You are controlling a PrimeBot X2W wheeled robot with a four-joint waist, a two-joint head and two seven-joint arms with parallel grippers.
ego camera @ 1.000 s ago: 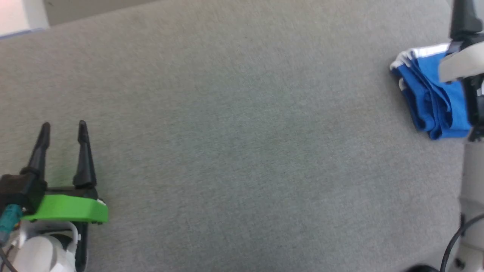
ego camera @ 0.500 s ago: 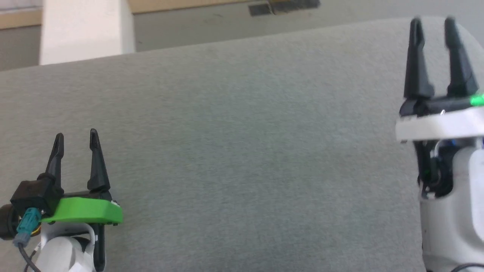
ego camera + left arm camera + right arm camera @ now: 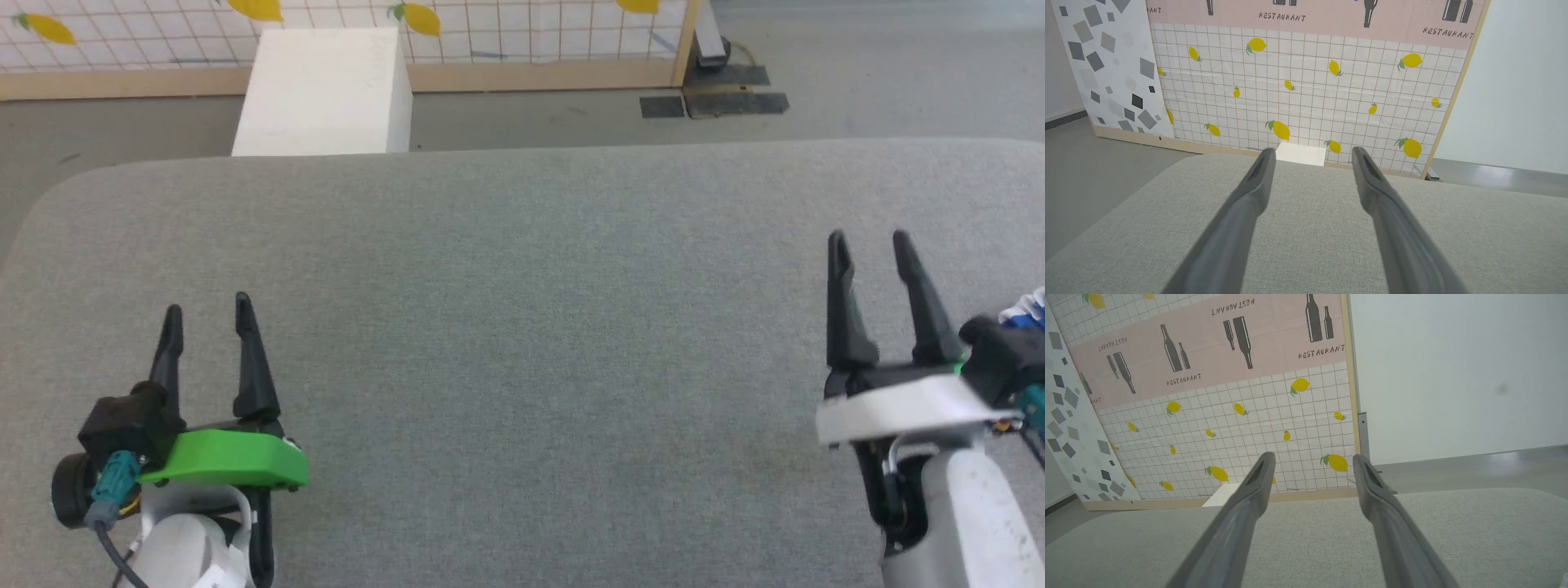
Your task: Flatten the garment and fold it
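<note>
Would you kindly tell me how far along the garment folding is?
Done: cannot confirm; only a blue-and-white sliver of the garment shows beside the right end effector. In hand: nothing; it and the left end effector hang open and empty over the grey table. Left: cannot tell.

A wide bare stretch of the grey padded surface (image 3: 522, 327) runs between the left gripper (image 3: 207, 305) and the right gripper (image 3: 868, 237). A sliver of the garment (image 3: 1027, 314) lies just outside the right gripper. A white box (image 3: 326, 90) stands past the far edge.
</note>
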